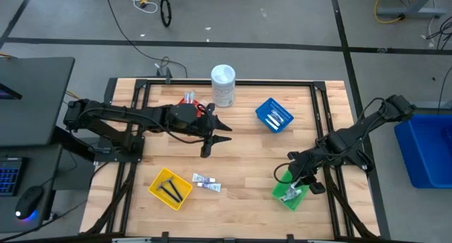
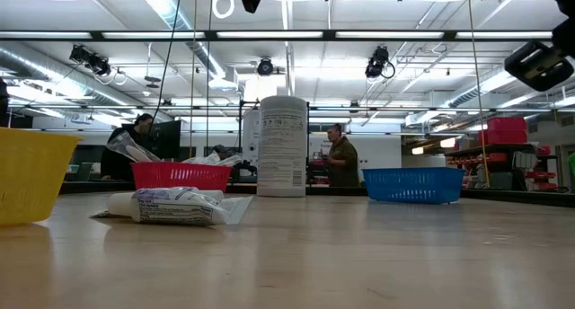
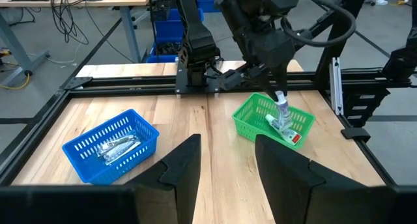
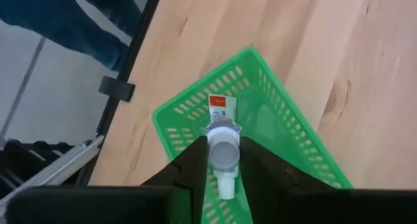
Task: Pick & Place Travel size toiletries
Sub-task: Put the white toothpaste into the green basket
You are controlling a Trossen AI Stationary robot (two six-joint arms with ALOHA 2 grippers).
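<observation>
Right gripper (image 4: 224,160) in its wrist view: we see the fingers against a small white tube (image 4: 223,148), cap toward the lens, above the green basket (image 4: 273,113). Left wrist view: own fingers (image 3: 184,167) apart, empty; same tube upright over that basket. High view: green basket near the tabletop's front right corner; left gripper (image 1: 215,135) mid-table; 2 tubes (image 1: 206,181) near the front edge beside the yellow basket (image 1: 171,187).

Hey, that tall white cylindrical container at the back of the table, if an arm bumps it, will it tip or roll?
The white container stands upright and is tall for its base, so a high nudge would probably tip it. Its round body suggests it would then roll. Weight cannot be judged.
</observation>
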